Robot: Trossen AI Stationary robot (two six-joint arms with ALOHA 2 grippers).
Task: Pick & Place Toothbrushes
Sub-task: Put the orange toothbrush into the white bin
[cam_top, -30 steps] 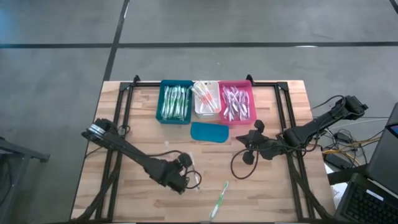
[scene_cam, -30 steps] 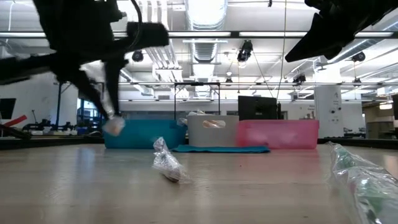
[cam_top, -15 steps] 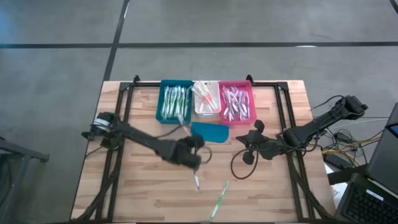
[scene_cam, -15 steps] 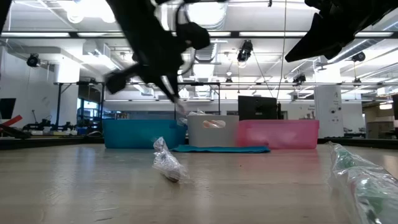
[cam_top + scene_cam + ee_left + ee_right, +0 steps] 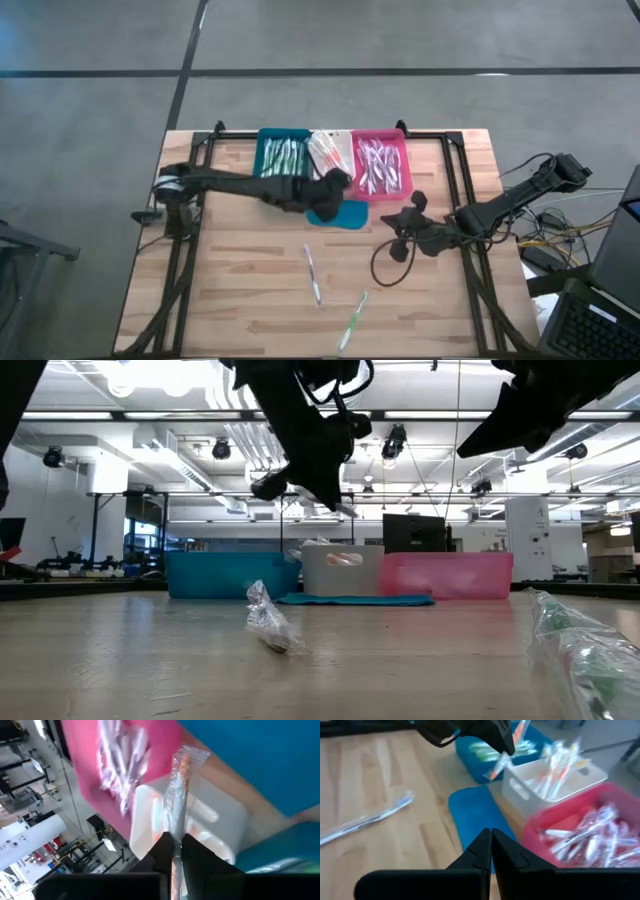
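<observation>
We hold wrapped orange toothbrush (image 5: pixel 178 790) pinched between near-closed fingers of left gripper (image 5: pixel 174 842), its length poking out past fingertips, white bin (image 5: pixel 150 827) just beyond. Risk: thin slick wrapper slips, or release off-target drops it into pink bin (image 5: pixel 95 750). Right gripper (image 5: pixel 491 845) shut, empty, well apart.

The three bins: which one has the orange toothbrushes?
The white bin, in the middle between the teal bin and the pink bin.
</observation>
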